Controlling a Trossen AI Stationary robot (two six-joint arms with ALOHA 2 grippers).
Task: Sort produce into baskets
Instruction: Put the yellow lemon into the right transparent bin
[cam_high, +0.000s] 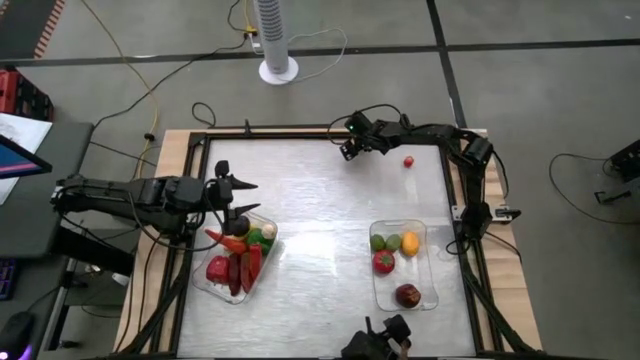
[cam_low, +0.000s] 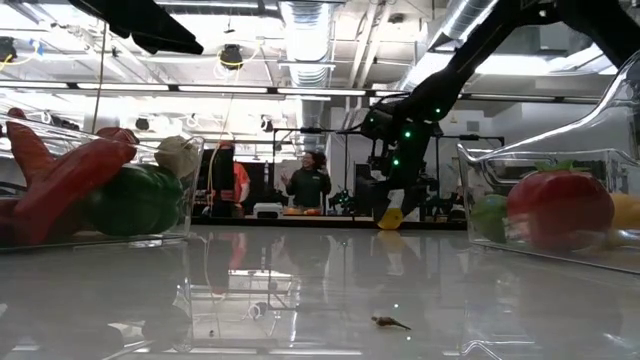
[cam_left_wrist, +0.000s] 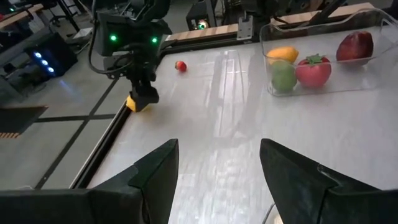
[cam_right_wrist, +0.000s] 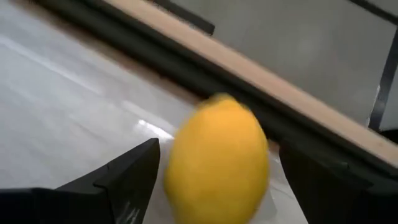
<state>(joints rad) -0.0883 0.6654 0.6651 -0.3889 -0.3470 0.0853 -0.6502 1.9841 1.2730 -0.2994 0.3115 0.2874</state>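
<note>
A yellow lemon (cam_right_wrist: 217, 162) lies on the table at its far edge; it also shows in the left wrist view (cam_left_wrist: 138, 102). My right gripper (cam_high: 350, 148) is open, one finger on either side of the lemon; I cannot tell whether they touch it. A small red fruit (cam_high: 408, 161) lies just to its right. My left gripper (cam_high: 245, 197) is open and empty over the far end of the left clear tray (cam_high: 203, 283), which holds red, orange, green and white produce. The right clear tray (cam_high: 378, 295) holds two green, a yellow and two red pieces.
A black frame (cam_high: 300, 133) rims the table. A white fan (cam_high: 277, 40) stands beyond the far edge. A dark device (cam_high: 385, 340) sits at the near edge. A small brown scrap (cam_low: 390, 322) lies on the table. People (cam_low: 312, 180) stand in the room behind.
</note>
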